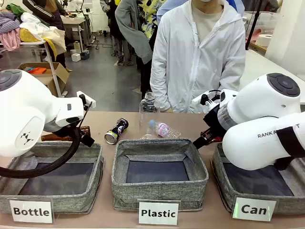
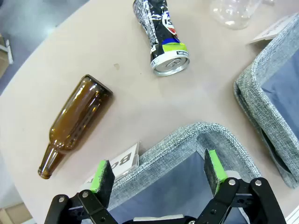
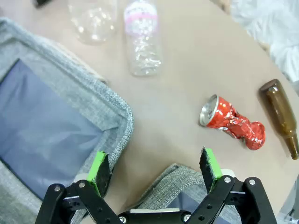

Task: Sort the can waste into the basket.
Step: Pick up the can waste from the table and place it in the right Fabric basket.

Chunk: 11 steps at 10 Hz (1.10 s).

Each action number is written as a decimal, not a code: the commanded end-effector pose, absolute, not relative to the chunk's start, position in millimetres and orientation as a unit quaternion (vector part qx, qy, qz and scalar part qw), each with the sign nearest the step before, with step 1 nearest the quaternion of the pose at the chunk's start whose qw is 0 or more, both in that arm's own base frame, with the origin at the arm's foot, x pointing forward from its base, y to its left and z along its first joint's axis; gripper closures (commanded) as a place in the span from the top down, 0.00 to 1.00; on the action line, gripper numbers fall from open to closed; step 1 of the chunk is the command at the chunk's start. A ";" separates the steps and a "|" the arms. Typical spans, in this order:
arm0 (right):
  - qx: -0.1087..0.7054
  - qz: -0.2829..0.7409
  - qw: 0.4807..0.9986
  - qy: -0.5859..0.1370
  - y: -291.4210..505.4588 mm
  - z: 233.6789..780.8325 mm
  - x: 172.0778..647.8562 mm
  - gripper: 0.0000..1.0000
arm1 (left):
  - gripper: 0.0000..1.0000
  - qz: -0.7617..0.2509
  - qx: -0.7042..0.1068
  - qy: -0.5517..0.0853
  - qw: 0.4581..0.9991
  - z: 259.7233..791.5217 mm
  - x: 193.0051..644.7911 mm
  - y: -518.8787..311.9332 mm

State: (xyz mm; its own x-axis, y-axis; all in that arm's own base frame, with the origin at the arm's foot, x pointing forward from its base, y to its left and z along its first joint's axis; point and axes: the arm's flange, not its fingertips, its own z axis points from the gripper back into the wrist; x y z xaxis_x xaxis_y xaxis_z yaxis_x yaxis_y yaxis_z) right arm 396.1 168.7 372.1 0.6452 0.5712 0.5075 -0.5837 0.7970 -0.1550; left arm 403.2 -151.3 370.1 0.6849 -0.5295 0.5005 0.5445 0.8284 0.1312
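I am holding my right gripper [image 3: 154, 164] with its jaws spread wide and nothing between them, hovering over what I take for a corner of the basket [image 3: 174, 178] signed "Can". The red can [image 3: 232, 122] is lying on its side on the table [image 3: 187, 70], just ahead of my fingertips and off to one side, crumpled at its far end. That crumpling is worrying me: if I am closing across the twisted part, the pads are meeting uneven metal and the can is likely to slip or roll away. A brown bottle [image 3: 280, 114] is lying just beyond it, so a reach running long is risking a knock on glass instead. My left gripper [image 2: 158, 167] is gaping just as empty above the rim of the "Bottle" bin [image 2: 187, 135], with the black-and-blue can [image 2: 163, 37] lying well ahead of it, silver end turned toward me. A second brown bottle [image 2: 77, 119] is resting nearer and to the side, and I am judging it the easier thing to grab by mistake. Carrying that can is also meaning a crossing over the middle bin [image 2: 247, 88] toward my other arm, inviting a collision or an early drop.
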 end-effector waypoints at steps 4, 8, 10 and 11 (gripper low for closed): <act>0.011 0.318 0.907 -0.276 168.7 372.1 396.1 1.00 | 1.00 -0.293 -0.014 -0.268 0.918 370.2 403.2 -151.3; 0.011 0.318 0.907 -0.276 168.7 372.1 396.1 1.00 | 1.00 -0.293 -0.014 -0.268 0.918 370.2 403.2 -151.3; 0.011 0.318 0.907 -0.276 168.7 372.1 396.1 1.00 | 1.00 -0.293 -0.014 -0.268 0.918 370.2 403.2 -151.3; 0.011 0.318 0.907 -0.276 168.7 372.1 396.1 1.00 | 1.00 -0.293 -0.014 -0.268 0.918 370.2 403.2 -151.3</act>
State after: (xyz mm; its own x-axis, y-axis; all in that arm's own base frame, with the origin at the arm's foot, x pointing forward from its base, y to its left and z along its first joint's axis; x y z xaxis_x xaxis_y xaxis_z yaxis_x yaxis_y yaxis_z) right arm 396.1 168.7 372.1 0.6450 0.5714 0.5074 -0.5838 0.7969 -0.1554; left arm 403.2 -151.3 370.1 0.6849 -0.5295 0.5005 0.5446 0.8284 0.1312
